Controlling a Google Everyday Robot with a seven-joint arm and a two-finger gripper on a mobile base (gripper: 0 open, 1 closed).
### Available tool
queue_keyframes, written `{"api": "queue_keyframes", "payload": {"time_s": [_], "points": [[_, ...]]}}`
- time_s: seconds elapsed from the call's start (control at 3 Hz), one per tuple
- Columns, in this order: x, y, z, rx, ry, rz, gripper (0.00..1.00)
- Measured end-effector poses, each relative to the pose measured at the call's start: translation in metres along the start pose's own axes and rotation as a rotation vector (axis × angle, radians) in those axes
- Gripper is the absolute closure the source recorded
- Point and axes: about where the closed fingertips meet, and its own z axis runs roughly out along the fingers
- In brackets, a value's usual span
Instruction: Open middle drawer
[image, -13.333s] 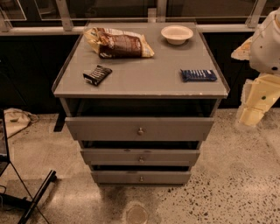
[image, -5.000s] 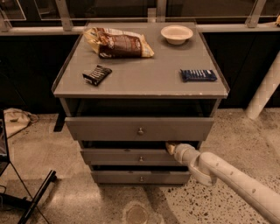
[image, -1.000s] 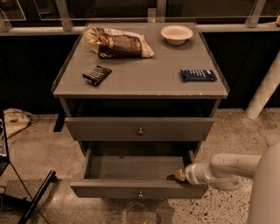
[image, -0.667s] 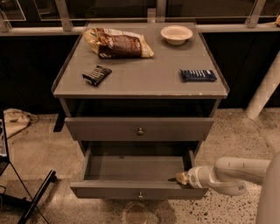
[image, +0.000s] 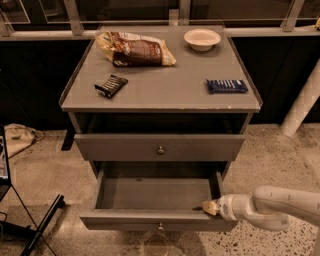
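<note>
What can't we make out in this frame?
- Bottom drawer: hidden under the open middle drawer.
- Arm: cut off by the right edge.
- Top drawer's inside: hidden by its own shut front.

The grey wooden middle drawer with the small round metal knob (image: 155, 196), nearly shut before, now stands pulled far out. My white gripper (image: 209, 207) has come down to its right front corner.

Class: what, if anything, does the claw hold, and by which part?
Cannot be told: the claw sits at the right front corner of the open middle drawer, grip unclear.
</note>
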Motion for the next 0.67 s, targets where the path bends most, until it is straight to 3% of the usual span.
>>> {"api": "queue_keyframes", "payload": {"time_s": [0.33, 0.67], "points": [[-0.01, 0.006, -0.018, -0.09, -0.072, -0.012, 1.0], [-0.039, 0.011, -0.041, -0.137, -0.156, -0.054, 1.0]]}}
